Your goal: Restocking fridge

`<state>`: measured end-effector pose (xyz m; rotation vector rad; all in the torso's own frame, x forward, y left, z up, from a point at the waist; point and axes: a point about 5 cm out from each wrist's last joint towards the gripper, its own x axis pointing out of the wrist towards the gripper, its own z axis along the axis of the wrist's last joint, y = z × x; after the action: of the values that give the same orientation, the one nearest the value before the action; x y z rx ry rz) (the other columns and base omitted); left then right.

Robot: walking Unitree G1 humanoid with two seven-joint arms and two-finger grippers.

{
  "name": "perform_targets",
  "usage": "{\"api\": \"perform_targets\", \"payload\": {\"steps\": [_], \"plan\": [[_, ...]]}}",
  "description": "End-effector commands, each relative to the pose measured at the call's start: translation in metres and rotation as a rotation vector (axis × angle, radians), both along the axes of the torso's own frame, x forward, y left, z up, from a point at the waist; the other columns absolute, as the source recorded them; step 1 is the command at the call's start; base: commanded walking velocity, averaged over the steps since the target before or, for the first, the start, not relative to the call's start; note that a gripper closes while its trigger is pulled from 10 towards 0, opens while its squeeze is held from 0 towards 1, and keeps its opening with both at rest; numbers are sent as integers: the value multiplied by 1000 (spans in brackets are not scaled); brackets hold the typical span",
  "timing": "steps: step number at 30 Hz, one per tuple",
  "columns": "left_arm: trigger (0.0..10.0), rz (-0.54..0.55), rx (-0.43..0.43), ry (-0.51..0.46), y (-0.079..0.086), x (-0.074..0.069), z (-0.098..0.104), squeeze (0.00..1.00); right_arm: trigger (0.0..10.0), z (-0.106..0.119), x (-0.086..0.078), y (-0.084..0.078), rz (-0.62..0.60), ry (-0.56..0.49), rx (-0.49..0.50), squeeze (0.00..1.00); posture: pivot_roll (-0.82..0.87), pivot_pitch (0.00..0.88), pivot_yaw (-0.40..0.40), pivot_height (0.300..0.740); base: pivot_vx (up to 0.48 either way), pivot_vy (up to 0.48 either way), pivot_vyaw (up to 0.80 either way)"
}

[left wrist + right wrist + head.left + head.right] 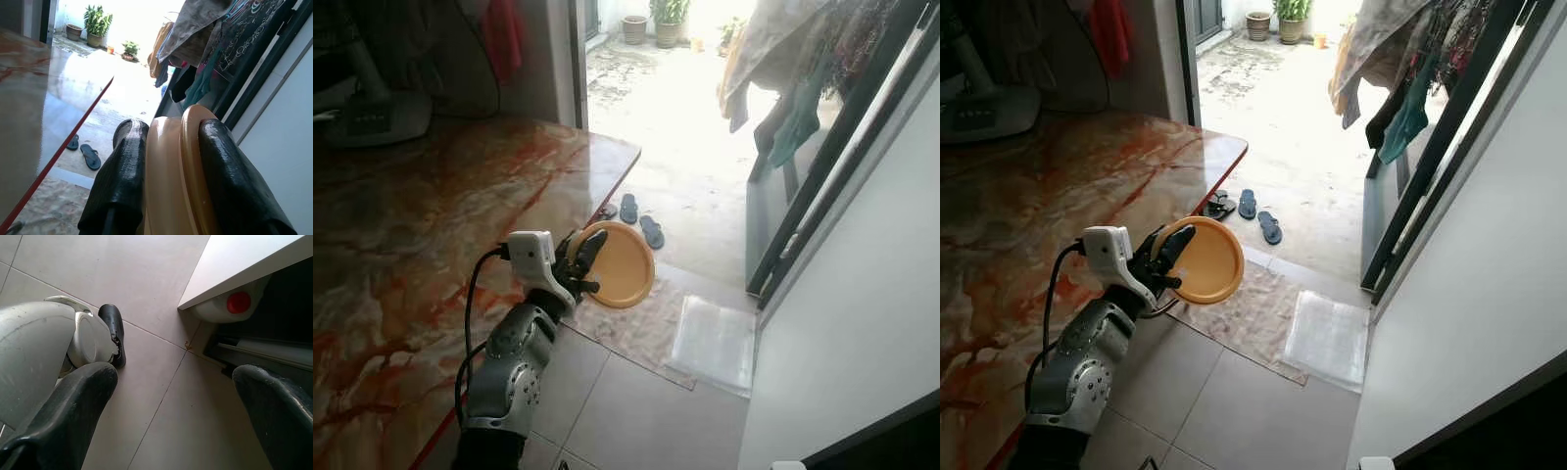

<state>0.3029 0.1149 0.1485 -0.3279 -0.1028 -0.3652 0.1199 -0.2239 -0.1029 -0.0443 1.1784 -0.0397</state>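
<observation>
Your left tool (pixel 588 266) is clamped on the round, shallow orange plastic plate (pixel 619 264), one black finger (pixel 120 181) on each face of its rim, holding it on edge just past the corner of the red-veined marble worktop (pixel 411 255) and above the tiled floor (pixel 636 411). Judge the plate as light and stiff, unlikely to break, but its glossy plastic will be slippery and a pinch at the rim lets it swing or twist, so hold firm and move smoothly. A bite further in from the rim would steady it. Your right tool (pixel 171 431) hangs low with its fingers spread wide and holding nothing, over the floor beside a white panel edge (pixel 244 269).
</observation>
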Motion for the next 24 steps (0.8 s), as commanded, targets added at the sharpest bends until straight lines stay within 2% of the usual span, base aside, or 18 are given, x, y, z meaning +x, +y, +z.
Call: {"api": "perform_targets", "payload": {"steps": [1,24], "plan": [[10000,22,19,-23,6,1,3,0,10000,0,1,0,8,-1,-2,0,-101,36,-4,740,0,0,-800],[10000,27,24,-17,6,2,1,0,10000,0,1,0,11,2,-2,0,-104,38,-6,740,0,0,-800]]}}
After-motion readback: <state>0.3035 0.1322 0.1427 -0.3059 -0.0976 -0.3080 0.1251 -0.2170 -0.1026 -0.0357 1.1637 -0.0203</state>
